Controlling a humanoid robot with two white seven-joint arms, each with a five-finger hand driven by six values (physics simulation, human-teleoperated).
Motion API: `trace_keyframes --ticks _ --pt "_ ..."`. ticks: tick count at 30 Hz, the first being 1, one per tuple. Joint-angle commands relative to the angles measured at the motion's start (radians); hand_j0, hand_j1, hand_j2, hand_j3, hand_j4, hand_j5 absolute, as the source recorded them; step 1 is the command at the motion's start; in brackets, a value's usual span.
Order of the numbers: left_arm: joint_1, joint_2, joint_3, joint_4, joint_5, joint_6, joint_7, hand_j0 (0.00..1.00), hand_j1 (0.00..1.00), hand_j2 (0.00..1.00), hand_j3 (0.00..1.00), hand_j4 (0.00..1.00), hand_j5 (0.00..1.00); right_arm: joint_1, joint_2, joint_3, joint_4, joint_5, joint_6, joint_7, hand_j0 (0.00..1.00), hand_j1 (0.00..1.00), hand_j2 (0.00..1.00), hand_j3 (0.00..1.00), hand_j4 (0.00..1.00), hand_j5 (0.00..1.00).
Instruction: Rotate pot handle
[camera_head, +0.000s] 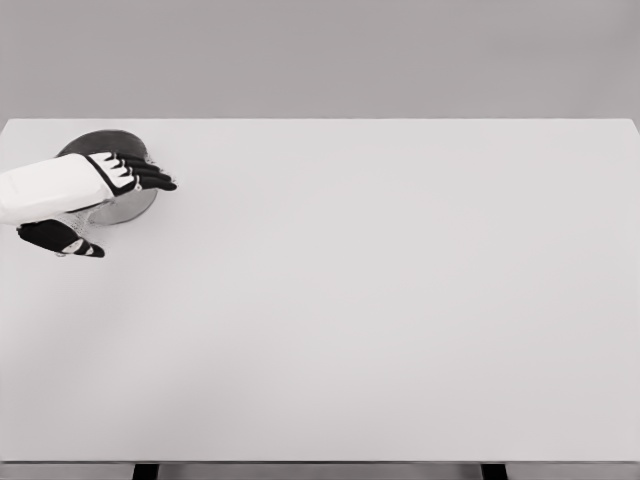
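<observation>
Head view, setting: A wide, pale grey rectangular table (380, 300) filled most of the frame under a plain grey backdrop, with two dark legs just visible at its near edge.

Head view, the pot: A round, dark-topped grey metal pot (128, 205) stood at the far left of the table, close to the back edge. Most of it was covered by the hand above it; only its dark upper rim and a curved strip of its grey side showed.

Head view, the handle: The pot's handle could not be made out; it was either hidden under the hand or too small to tell.

Head view, left hand: The white-backed, black-fingered left hand (95, 195) reached in from the picture's left edge and lay across the pot.

Head view, fingers: The four fingers (150, 178) were stretched out together, nearly straight, pointing right over the pot's top, while the thumb (65, 240) stood well apart below, near the pot's lower left side. The hand looked spread rather than closed; whether it pressed on the pot could not be told.

Head view, right arm: Not in the picture.

Stage, as judged: The hand appeared to be positioned at the pot, a firm grasp not yet evident.

Risk, as judged: With fingers flat and no clear hold on the handle, a turning push could slide the whole pot across the smooth table instead of rotating it. Sitting so near the left and back edges, the pot could be nudged off. The hidden handle could also be missed altogether.
</observation>
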Motion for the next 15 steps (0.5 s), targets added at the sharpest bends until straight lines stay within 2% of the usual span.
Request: trace_keyframes --ticks 1,12,15 --pt "0.0 0.073 0.0 0.003 0.008 -0.076 0.005 1.0 1.0 1.0 1.0 1.0 1.0 0.0 0.0 0.0 0.0 0.0 0.001 0.0 1.0 1.0 1.0 1.0 1.0 1.0" --pt "0.008 0.07 0.002 0.033 0.003 -0.068 0.005 1.0 1.0 1.0 1.0 1.0 1.0 0.0 0.0 0.0 0.001 0.0 0.001 0.0 1.0 1.0 1.0 1.0 1.0 1.0" --pt "0.008 0.059 0.004 0.055 -0.027 -0.062 0.005 1.0 1.0 1.0 1.0 1.0 1.0 0.0 0.0 0.0 -0.001 0.0 -0.001 0.0 1.0 1.0 1.0 1.0 1.0 1.0"
